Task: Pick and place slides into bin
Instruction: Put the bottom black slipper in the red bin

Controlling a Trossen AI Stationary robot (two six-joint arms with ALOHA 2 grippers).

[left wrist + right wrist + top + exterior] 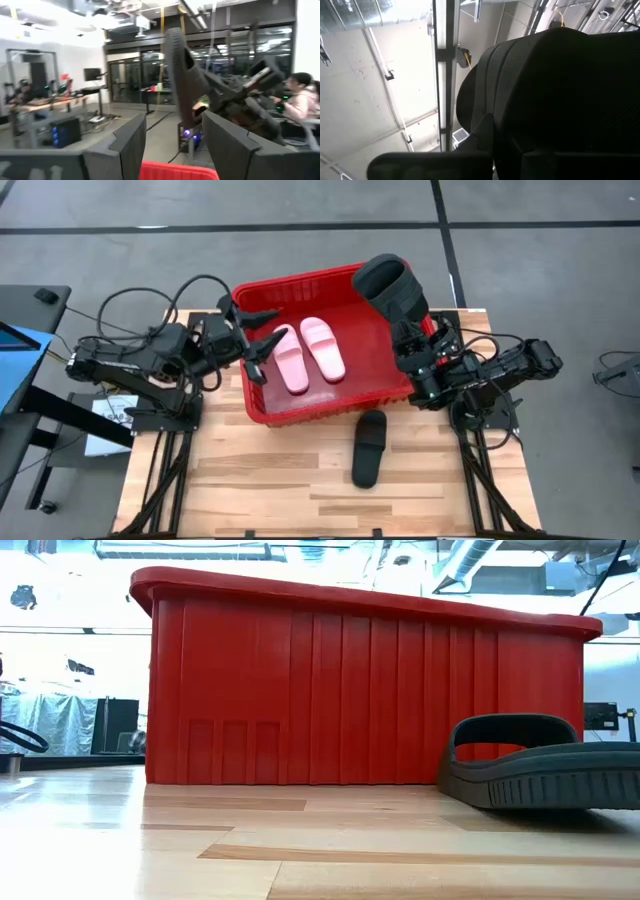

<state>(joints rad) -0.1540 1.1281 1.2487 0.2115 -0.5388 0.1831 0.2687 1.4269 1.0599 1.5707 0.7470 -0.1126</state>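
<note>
Red bin [262, 402] at the desk's twelve o'clock side, holding two pale pink slides [310, 352] lying side by side on its floor. One black slide [392, 288] is raised over the bin's two o'clock corner, clamped by the right pincer [408, 330]; in the left wrist view it stands edge-on in the air [181, 80], and it fills most of the right wrist view [555, 95]. A second black slide [368, 447] lies on the wooden desk [260, 480] just outside the bin's six o'clock wall, slightly toward five o'clock; the low view shows it sole-down, strap up [545, 772], close to the red wall [350, 700].

Step in hand, as judged: carrying the third slide to the bin. The next move calls for holding it still in the air while the left pincer comes across to grip it, then opening the right; the pink pair leaves room in the bin.

The left pincer [258, 340] hovers over the bin's nine o'clock rim with fingers [125, 142] spread apart and nothing between them. It sits near the pink slides.

Beyond the desk: a person [300, 97] seated in the room, and a dark side table [30, 310] at nine o'clock.
</note>
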